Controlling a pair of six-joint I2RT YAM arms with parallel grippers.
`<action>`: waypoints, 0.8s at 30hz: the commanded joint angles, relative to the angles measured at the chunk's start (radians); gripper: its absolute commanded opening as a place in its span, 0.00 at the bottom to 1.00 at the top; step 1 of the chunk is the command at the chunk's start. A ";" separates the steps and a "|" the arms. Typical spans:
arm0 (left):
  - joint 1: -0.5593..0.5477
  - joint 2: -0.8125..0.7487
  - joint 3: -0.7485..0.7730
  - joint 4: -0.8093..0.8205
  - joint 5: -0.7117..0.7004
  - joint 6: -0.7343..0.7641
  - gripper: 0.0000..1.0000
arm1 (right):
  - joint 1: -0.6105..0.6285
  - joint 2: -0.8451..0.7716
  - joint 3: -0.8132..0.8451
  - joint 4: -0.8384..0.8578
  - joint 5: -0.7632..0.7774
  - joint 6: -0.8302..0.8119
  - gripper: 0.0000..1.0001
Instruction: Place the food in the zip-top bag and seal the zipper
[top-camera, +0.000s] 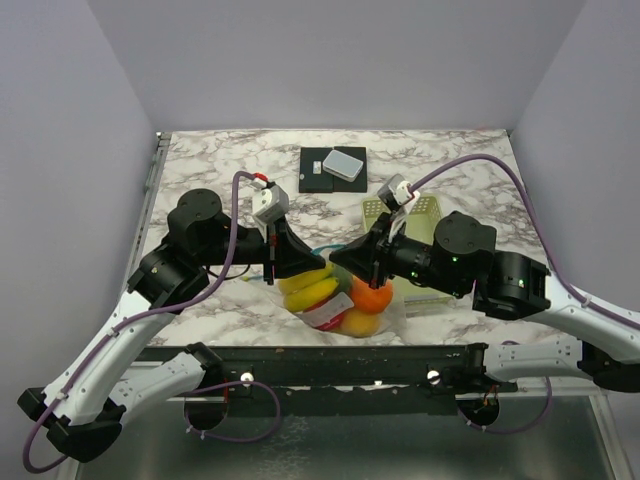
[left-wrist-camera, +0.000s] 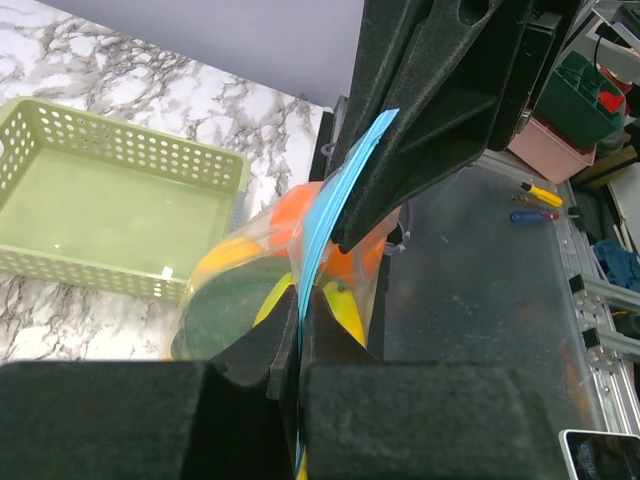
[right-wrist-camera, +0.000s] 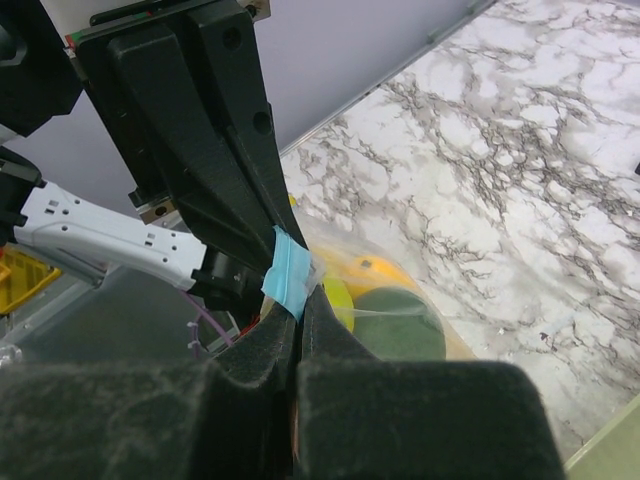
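The zip-top bag (top-camera: 340, 310) hangs near the table's front edge with the food inside: an orange (top-camera: 373, 297), a yellow banana (top-camera: 312, 290) and a dark green fruit (left-wrist-camera: 228, 305). Its light blue zipper (left-wrist-camera: 330, 195) runs slack between both grippers. My left gripper (left-wrist-camera: 300, 300) is shut on one end of the strip, and it meets the bag's mouth from the left (top-camera: 315, 260). My right gripper (right-wrist-camera: 300, 295) is shut on the other end of the zipper (right-wrist-camera: 290, 268), coming in from the right (top-camera: 340, 257). The two sets of fingertips nearly touch.
The pale yellow-green slotted basket (left-wrist-camera: 110, 200) stands empty behind the bag, partly hidden under my right arm (top-camera: 420, 212). A black pad with a grey box (top-camera: 342, 165) lies at the back. The front table edge and a dark rail (top-camera: 330, 365) run just below the bag.
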 joint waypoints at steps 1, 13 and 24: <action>-0.002 0.001 -0.001 0.011 -0.079 0.000 0.00 | -0.003 -0.041 -0.006 0.058 0.024 0.018 0.01; -0.003 0.028 0.017 0.011 -0.307 0.026 0.00 | -0.003 -0.166 -0.085 -0.013 0.216 0.050 0.41; -0.002 0.078 0.055 -0.004 -0.645 0.131 0.00 | -0.002 -0.264 -0.155 -0.087 0.374 0.087 0.49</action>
